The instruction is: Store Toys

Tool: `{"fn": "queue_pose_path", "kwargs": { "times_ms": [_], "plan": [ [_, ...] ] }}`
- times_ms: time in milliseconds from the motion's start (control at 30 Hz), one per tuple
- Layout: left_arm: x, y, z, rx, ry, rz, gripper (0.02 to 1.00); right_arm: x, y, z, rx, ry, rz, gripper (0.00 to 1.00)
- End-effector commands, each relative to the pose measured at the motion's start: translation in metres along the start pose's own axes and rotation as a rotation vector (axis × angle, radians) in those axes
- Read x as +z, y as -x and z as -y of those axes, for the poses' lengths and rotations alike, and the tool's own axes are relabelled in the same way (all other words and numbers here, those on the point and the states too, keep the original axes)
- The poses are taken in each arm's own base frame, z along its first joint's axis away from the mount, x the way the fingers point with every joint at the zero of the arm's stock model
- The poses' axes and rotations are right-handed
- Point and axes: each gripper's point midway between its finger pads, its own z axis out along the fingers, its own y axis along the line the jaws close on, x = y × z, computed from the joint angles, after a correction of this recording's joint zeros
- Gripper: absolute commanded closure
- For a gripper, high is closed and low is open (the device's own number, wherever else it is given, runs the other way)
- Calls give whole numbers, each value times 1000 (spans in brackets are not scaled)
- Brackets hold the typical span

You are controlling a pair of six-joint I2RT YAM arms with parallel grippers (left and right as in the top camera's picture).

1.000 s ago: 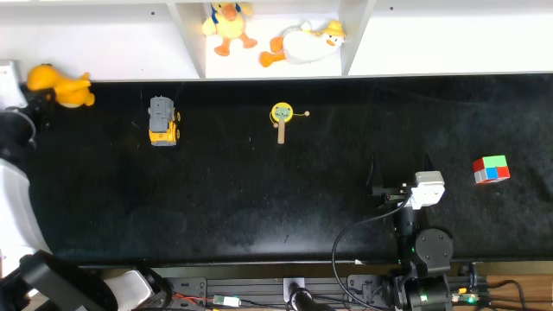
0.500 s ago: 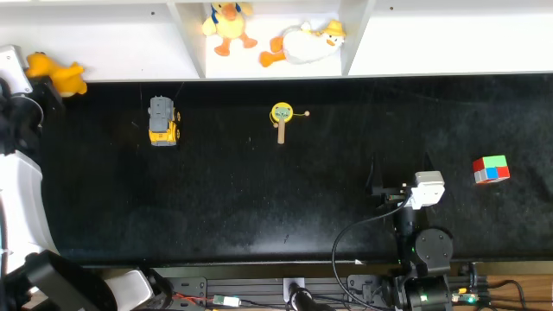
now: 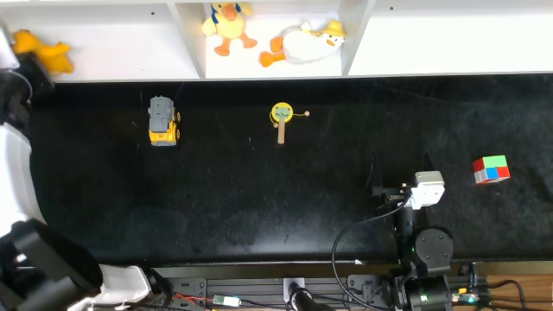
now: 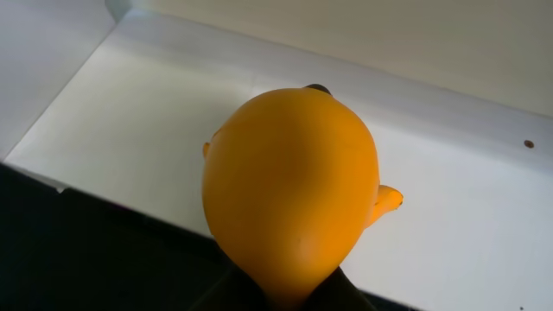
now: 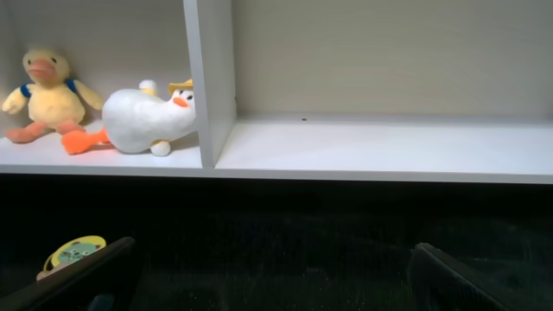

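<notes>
An orange duck toy (image 3: 40, 50) hangs at the far left over the white shelf's left compartment (image 3: 112, 39), with my left gripper (image 3: 24, 67) shut on it. Up close the orange duck toy (image 4: 292, 203) hovers above that compartment's white floor (image 4: 130, 130), its lower end in my left gripper (image 4: 285, 292). A grey and yellow truck (image 3: 162, 120), a yellow rattle (image 3: 282, 114) and a colour cube (image 3: 491, 169) lie on the black table. My right gripper (image 3: 378, 188) hovers well above the table at the right, and in its own view the right gripper (image 5: 268, 281) is open and empty.
A yellow plush duck (image 3: 229, 22) and a white plush duck (image 3: 302, 43) lie in the middle compartment; they show as the yellow plush duck (image 5: 43, 82) and white plush duck (image 5: 147, 121) left of a divider (image 5: 210, 78). The right compartment (image 5: 389, 142) holds nothing.
My left arm has carried the orange duck up and leftward, from the table's back edge to over the left shelf compartment. The right arm has kept still.
</notes>
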Motion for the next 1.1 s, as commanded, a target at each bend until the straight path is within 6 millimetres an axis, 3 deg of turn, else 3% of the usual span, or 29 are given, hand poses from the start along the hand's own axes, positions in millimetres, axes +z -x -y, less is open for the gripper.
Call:
{"fn": "queue_pose_path", "kwargs": {
  "times_ms": [33,300,700,1100],
  "plan": [
    [11,11,3,-6,10,10,982,1,-6,-2,-1,12,-12,7],
    [19,-4,0,0,26,-51,982,1,-6,-3,-1,13,-12,5],
    [-13,6,-10,50,106,-157,982,1,-6,-2,-1,12,-12,5],
    [-9,20,-12,57,110,-102,982,1,-6,-2,-1,12,-12,5]
  ]
}}
